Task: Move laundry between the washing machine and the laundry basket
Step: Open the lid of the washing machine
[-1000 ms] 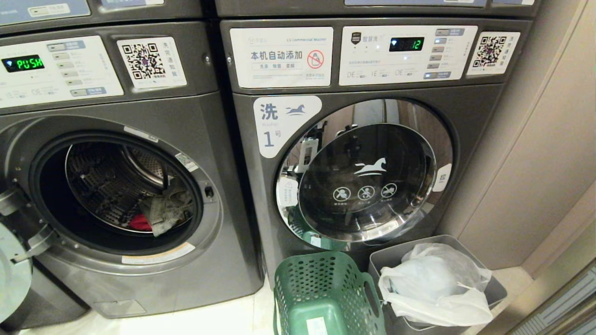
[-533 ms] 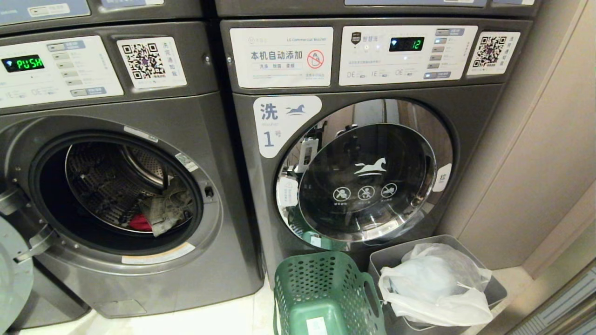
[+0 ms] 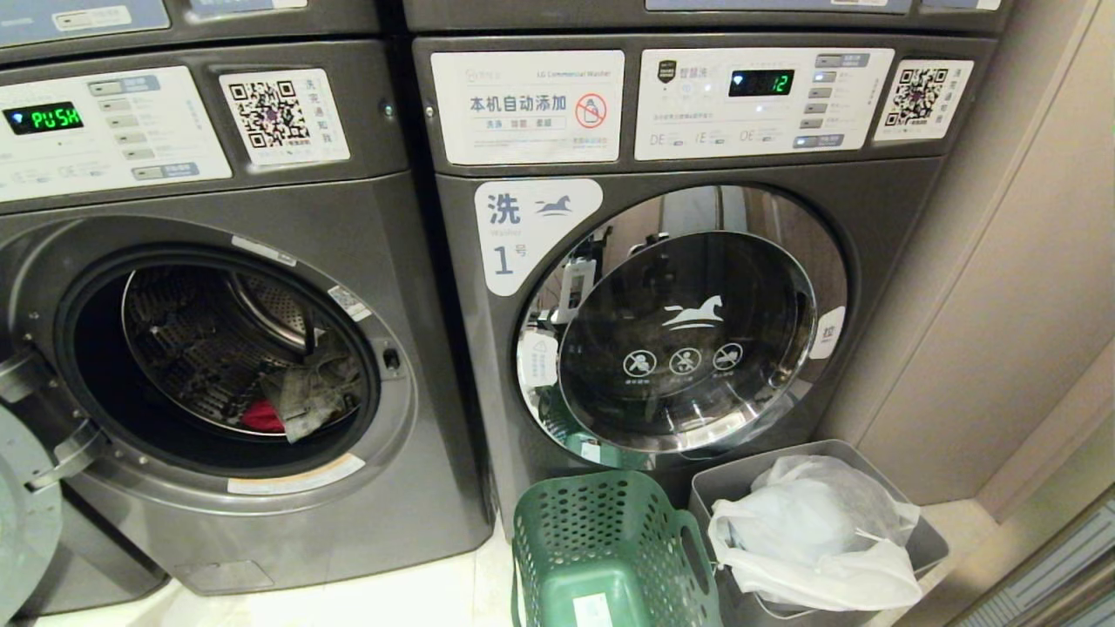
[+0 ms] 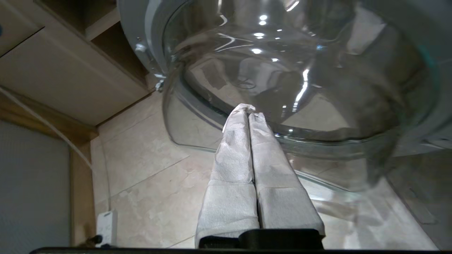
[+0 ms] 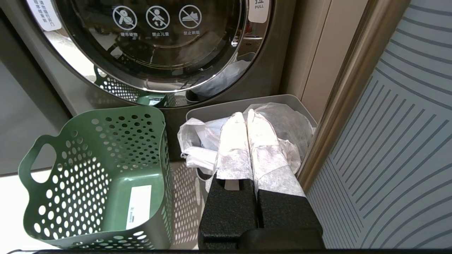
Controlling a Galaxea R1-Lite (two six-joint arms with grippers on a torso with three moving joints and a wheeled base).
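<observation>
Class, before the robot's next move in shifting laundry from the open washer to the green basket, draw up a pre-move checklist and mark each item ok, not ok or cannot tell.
1. washing machine door open: ok.
2. laundry visible in the drum: ok, red piece beside a grey cloth.
3. laundry basket empty and upright: ok.
4. left gripper free to grasp: not ok, shut, at the door glass.
5. right gripper parked: ok, shut, over the white bag.
</observation>
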